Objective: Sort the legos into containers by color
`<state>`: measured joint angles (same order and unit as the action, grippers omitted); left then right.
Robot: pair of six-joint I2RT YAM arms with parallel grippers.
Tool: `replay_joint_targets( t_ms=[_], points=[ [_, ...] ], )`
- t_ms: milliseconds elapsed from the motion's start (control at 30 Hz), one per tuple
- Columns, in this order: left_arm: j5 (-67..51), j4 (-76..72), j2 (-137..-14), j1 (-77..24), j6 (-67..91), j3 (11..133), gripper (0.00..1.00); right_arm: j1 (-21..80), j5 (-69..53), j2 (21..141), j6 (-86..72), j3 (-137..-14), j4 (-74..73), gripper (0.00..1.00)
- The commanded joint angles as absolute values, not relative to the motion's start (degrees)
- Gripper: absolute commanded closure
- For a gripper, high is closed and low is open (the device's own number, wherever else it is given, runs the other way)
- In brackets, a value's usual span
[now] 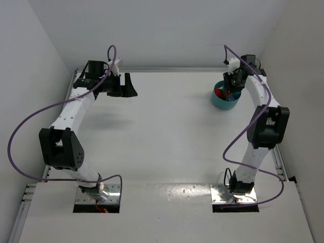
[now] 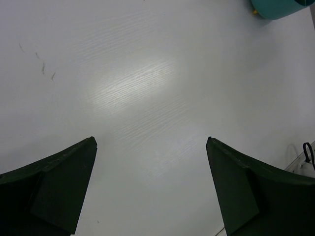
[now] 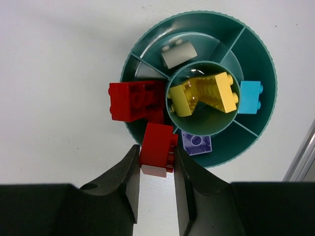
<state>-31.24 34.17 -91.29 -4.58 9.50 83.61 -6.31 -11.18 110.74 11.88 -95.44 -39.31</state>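
Note:
The round teal tub [image 3: 256, 54] stands at the far right of the table [image 1: 225, 101]. Its middle cup holds yellow bricks [image 3: 204, 93]; outer compartments hold a white brick [image 3: 178, 53], a light blue brick [image 3: 250, 97], a purple brick [image 3: 197, 142] and a red brick [image 3: 135, 100]. My right gripper [image 3: 156, 156] is shut on another red brick [image 3: 157, 147] above the tub's near-left rim. My left gripper [image 2: 151, 142] is open and empty over bare table at the far left [image 1: 121, 85]. The tub's edge shows in the left wrist view's top right corner [image 2: 280, 7].
White walls close the table at the back and both sides. A metal rail [image 3: 300, 157] runs along the right edge beside the tub. Faint dark marks [image 2: 43, 66] lie on the table under the left gripper.

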Motion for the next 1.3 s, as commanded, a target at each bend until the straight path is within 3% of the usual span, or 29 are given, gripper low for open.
replay_joint_targets(
  t_ms=[0, 333, 600, 933, 1100, 1267],
  points=[
    [-30.7, 33.0, -91.8, -5.1, 9.4, 85.3, 0.00, -6.7, -12.4, 112.1, 11.2, -98.3, -38.5, 1.00],
    [-30.7, 32.4, -92.9, -5.1, 9.4, 85.3, 0.00, -6.7, -11.9, 113.7, 11.7, -99.5, -38.5, 1.00],
    [-31.2, 32.4, -92.9, -5.1, 9.9, 85.3, 0.00, -6.7, -11.9, 114.3, 11.7, -100.0, -38.5, 0.92],
    [-31.2, 31.9, -92.9, -5.1, 9.9, 84.8, 0.00, -6.7, -12.5, 112.8, 11.7, -100.0, -38.5, 0.66],
    [-29.8, 31.9, -92.3, -5.6, 10.5, 84.3, 0.00, -6.2, -13.6, 110.3, 11.1, -100.0, -39.0, 0.40],
    [-27.2, 31.4, -91.1, -6.2, 11.0, 83.8, 0.00, -6.2, -15.6, 105.8, 10.5, -100.5, -40.1, 0.37]
  ],
)
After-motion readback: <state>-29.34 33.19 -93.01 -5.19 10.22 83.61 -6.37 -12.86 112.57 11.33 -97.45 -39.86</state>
